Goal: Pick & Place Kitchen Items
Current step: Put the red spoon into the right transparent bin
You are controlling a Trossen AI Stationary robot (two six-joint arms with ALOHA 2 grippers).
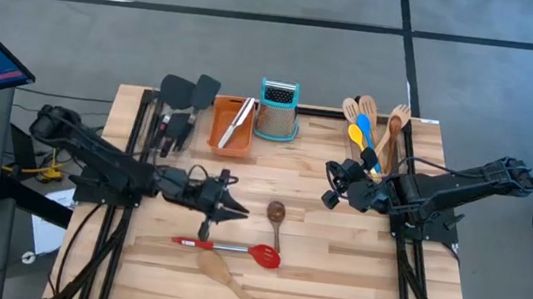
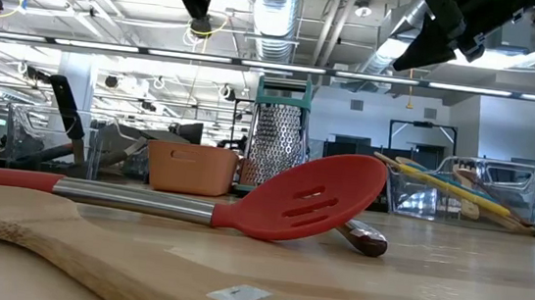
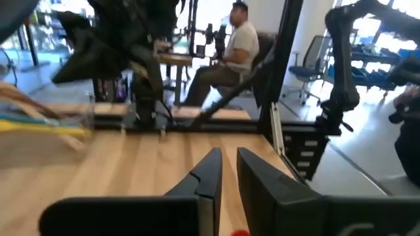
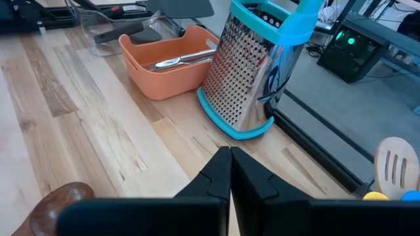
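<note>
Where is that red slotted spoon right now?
The red slotted spoon with steel handle lies mid-table in the high view, between the dark wooden spoon and the pale wooden spatula.

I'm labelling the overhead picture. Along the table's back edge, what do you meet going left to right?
Black turners → orange tray → box grater → clear bin of wooden, yellow and blue utensils.

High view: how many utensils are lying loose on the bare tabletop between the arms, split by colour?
Red slotted spoon with steel handle: 1
Pale wooden long-handled spatula: 1
Dark brown wooden spoon: 1
Total: 3
</note>
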